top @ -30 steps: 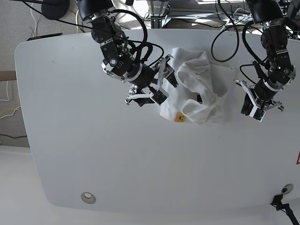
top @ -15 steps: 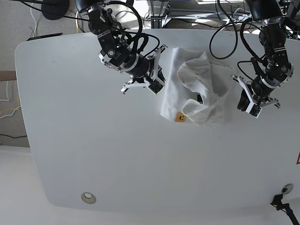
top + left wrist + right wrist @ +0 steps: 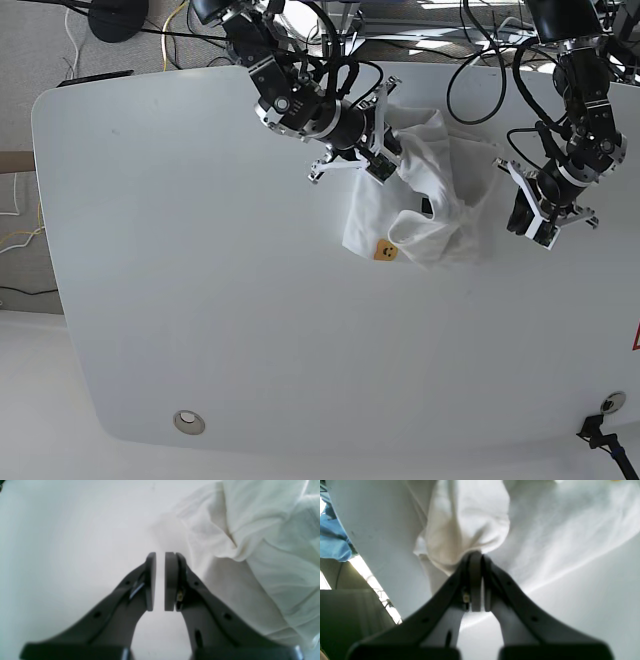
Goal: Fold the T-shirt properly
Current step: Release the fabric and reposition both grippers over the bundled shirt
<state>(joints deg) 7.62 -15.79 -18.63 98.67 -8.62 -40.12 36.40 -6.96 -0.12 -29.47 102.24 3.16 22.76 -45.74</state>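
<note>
We start at the near side, where the T-shirt shows its orange bear mark at the lower edge. It lies in a small, uneven bundle on the counter, toward the far side and between our two arms. Just behind the mark, a loose flap curls over the body, with a dark patch peeking out beside it.

We judge the folding partly done: the cloth is gathered compactly, but the top layer is twisted and its outline is no tidy rectangle. What is left, as we see it, is to lay that flap flat, square the sides and press out the creases.

Farther back, our right pincer is clenched over the flap's edge — we see no cloth caught in it, and cannot tell whether it touches. Our left pincer is parted by a narrow gap, grasping nothing, off the shirt's other side. Beyond the counter's far edge run cables — no part of our job.
</note>
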